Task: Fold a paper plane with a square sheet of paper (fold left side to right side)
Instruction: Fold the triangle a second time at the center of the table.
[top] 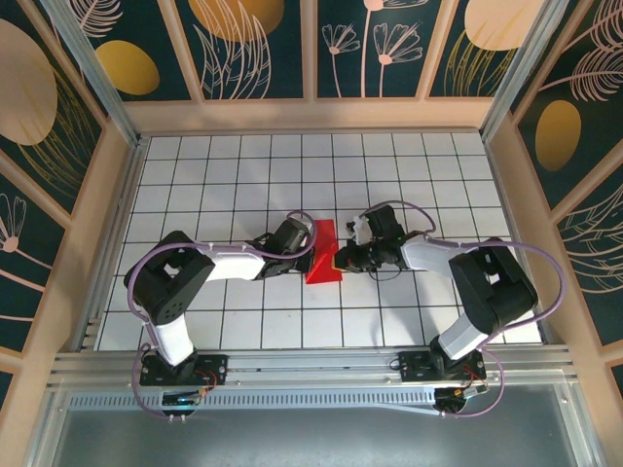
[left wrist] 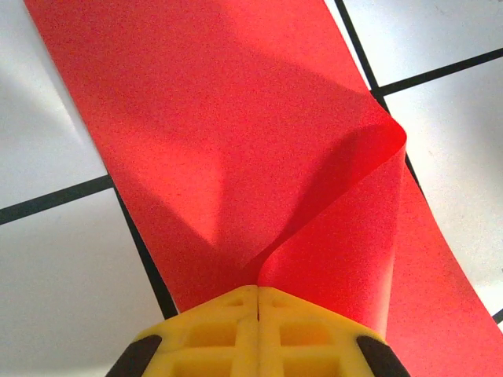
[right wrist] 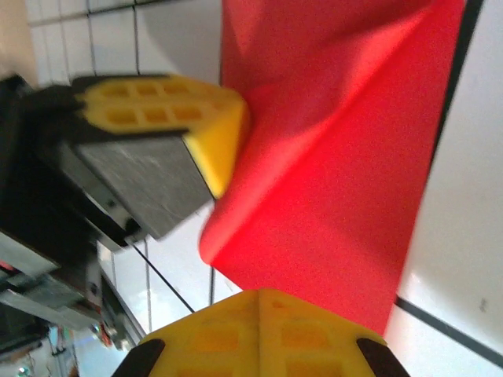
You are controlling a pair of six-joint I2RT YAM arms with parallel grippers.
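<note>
The yellow fingers (left wrist: 208, 334) of the left gripper (left wrist: 258, 292) were pressed tight together, apparently pinching a flap of the red sheet of paper (left wrist: 204, 133). The flap curled up off the white tiled table (left wrist: 55, 275) in a loose loop rather than a crease. The right gripper (right wrist: 259, 306) was likewise closed, its tips at the sheet's opposite side; whether it pinched the paper or merely pressed on it could not be made out. Seen from above, the sheet lay near the middle of the table, between the two grippers, narrower than a square and partly doubled over. The risks from here looked plain. The fold was soft and not yet lined up, so if the flap were laid down before its edge met the far edge, the crease would likely run crooked and later folds of the plane would inherit the error. With both grippers on the same thin sheet from opposite sides, a pull apart could tear it or drag it across the smooth tiles, and a push together could buckle it. The two sets of fingers were near each other, so a careless sweep might knock them together. Were the left gripper to let go early, the springy loop would probably flop back open.
</note>
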